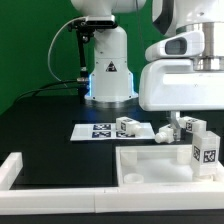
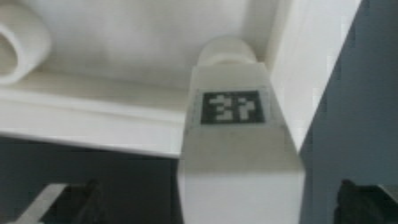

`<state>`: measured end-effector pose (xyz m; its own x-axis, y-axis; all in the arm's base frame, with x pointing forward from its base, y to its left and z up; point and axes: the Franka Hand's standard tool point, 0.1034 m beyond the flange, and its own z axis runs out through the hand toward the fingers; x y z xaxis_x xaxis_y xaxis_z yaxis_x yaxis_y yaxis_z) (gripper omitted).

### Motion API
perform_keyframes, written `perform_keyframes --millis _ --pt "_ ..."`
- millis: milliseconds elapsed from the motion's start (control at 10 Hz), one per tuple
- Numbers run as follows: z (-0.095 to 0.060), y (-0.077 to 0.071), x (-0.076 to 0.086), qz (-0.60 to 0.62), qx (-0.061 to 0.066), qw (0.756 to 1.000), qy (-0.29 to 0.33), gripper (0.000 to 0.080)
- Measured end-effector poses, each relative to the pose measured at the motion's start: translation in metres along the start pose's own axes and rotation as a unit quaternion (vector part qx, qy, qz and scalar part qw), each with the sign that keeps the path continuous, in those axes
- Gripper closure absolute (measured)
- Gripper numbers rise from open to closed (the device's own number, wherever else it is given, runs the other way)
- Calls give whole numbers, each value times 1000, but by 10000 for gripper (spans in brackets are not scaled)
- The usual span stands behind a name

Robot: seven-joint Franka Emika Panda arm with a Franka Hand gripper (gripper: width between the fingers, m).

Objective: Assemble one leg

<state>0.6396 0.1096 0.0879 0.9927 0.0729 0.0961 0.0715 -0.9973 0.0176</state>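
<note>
Hovering with its fingers spread wide and holding nothing, the gripper (image 1: 181,127) hangs over the white panel (image 1: 150,166), where a tagged leg (image 2: 235,140) stands in the panel's corner on the exterior view's right.

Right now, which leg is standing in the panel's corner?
The leg upright at the tabletop panel's near corner on the exterior view's right; the others lie on the table behind.

I see a black table (image 1: 40,125) carrying everything. The marker board (image 1: 100,131) lies flat on it near the robot base (image 1: 108,75). A loose leg (image 1: 127,127) sits at the board's edge. The big white panel (image 1: 150,165) rests nearby, with white border bars (image 1: 60,200) along the front edge.
</note>
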Motion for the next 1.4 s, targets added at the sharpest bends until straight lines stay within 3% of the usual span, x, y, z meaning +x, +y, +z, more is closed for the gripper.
perform_keyframes --millis 200,500,700,800,900,1000,1300,1400 --pt "2 -4 -1 2 1 999 -34 151" --pt "3 -9 1 24 -1 999 -23 151" --pt "3 -9 1 31 0 999 -23 409" --pt "3 -8 1 84 -2 996 -23 409" --pt "4 -8 1 114 -3 993 -23 514" --pt "5 -7 1 145 -2 989 -19 514" --pt "6 -2 1 372 -2 928 22 514" --pt "6 -1 1 467 3 884 12 514"
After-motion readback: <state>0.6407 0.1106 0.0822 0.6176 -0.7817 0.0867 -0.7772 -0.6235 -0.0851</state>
